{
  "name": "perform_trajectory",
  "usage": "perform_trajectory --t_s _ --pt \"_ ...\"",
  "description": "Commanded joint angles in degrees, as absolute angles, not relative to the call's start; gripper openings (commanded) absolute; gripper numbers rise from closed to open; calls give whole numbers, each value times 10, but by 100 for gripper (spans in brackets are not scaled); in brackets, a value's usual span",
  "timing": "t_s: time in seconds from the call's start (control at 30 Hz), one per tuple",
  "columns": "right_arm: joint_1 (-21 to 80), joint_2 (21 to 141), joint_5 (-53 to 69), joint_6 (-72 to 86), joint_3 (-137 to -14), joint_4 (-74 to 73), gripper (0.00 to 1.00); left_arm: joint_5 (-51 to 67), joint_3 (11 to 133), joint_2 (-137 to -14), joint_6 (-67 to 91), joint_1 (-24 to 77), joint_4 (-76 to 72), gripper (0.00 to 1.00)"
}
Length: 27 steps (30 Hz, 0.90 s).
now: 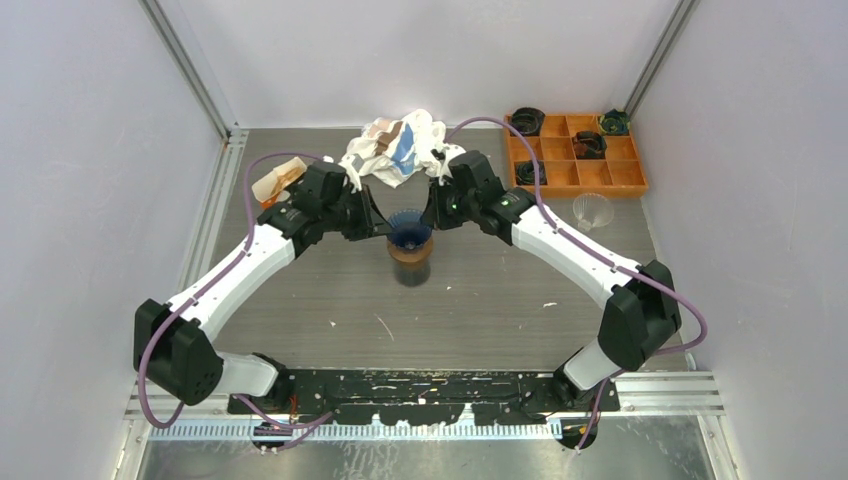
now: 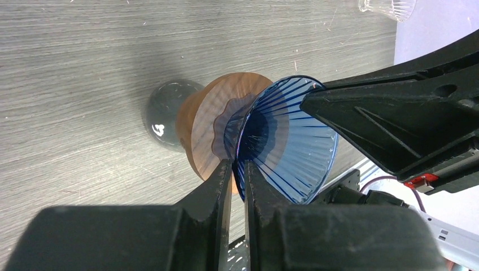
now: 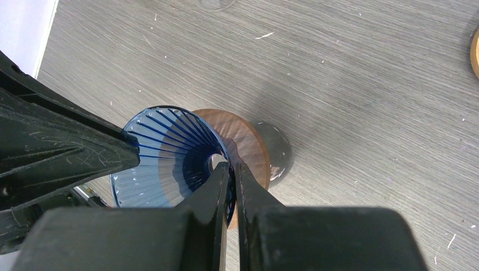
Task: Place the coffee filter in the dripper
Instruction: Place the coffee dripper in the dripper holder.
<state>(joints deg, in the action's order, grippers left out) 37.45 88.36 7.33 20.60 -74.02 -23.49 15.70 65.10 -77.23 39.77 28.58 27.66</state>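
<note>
A blue ribbed dripper [image 1: 410, 230] [image 2: 294, 135] [image 3: 164, 152] sits on a wooden collar [image 2: 203, 124] [image 3: 251, 141] over a dark stand [image 2: 166, 113] [image 3: 277, 149] at mid-table. My left gripper [image 1: 385, 228] [image 2: 238, 164] is shut on the dripper's left rim. Opposite it, my right gripper [image 1: 428, 222] [image 3: 230, 166] is pinched shut on the right wall. Nothing lies inside the dripper. A pale, tan-edged paper-like thing [image 1: 275, 185], seemingly the coffee filter, lies at the back left behind my left arm.
A crumpled white cloth [image 1: 395, 145] lies just behind both wrists. An orange compartment tray [image 1: 575, 175] with black parts stands at the back right. A clear glass cone [image 1: 592, 210] sits in front of it. Walls close in both sides.
</note>
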Motion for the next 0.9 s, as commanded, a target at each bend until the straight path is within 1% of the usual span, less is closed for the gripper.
perform_trajectory --t_s 0.0,0.1,0.17,0.27,0.33,0.57,0.63,0.77,0.87 --pt "390 911 67 187 -714 -300 5 155 664 -768 374 299 312 14" --pt "391 903 65 190 -729 -298 9 146 671 -763 374 299 310 16" --pt "390 901 61 193 -742 -301 11 138 677 -761 373 299 311 20" --pt "391 900 57 196 -770 -308 15 129 690 -759 373 299 312 27" --pt "390 901 56 195 -789 -316 19 122 700 -759 372 298 313 30" --pt "389 907 46 190 -853 -347 33 110 742 -764 359 296 330 51" --pt "389 906 47 188 -870 -354 37 107 754 -764 353 294 338 54" --pt "388 897 54 182 -901 -365 46 93 770 -753 335 281 354 64" --pt "385 881 42 172 -913 -374 51 90 771 -737 313 258 359 68"
